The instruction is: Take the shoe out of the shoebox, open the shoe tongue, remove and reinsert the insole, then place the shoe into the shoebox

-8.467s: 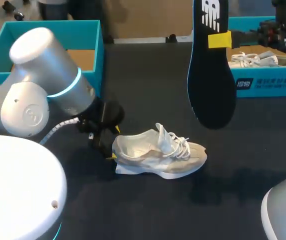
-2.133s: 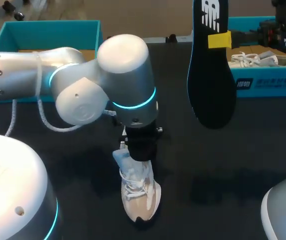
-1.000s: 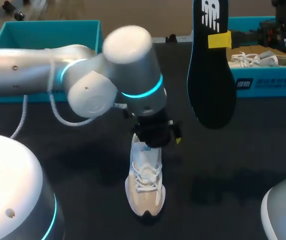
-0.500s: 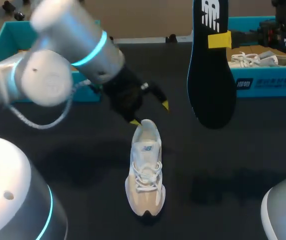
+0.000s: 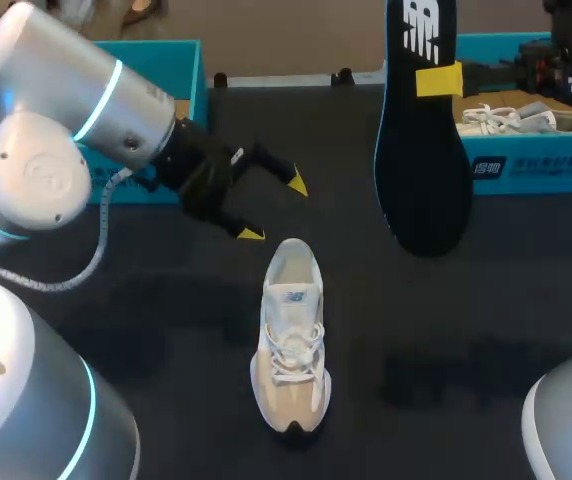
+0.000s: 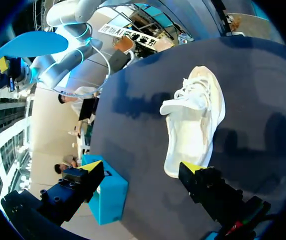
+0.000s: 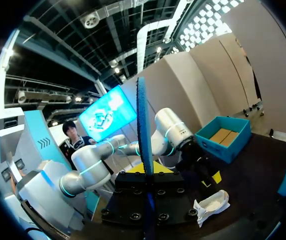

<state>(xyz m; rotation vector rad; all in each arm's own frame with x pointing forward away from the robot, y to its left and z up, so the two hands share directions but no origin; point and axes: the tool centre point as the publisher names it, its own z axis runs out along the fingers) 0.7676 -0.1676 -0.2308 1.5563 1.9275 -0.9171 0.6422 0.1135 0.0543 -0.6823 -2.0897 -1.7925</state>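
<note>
**One shoe on the bench, insole held aloft**

Two shoes show. A pale mesh shoe (image 5: 291, 335) lies laces-up on the dark bench (image 5: 166, 340), and a second shoe (image 5: 526, 118) sits in the right box (image 5: 536, 168), well right of it. There are two teal boxes; the left box (image 5: 181, 70), open-topped, stands well left of the shoe. The one insole (image 5: 421, 130), long and flat, hangs upright off the bench to the shoe's right, pinched by the right tool (image 5: 438, 78). The left tool (image 5: 273, 210) hovers near the shoe's heel, fingers spread wide and holding nothing. The head view shows the insole's dark face. The right wrist view shows it edge-on, a thin blue blade. The left wrist view shows a light blue side.
</note>
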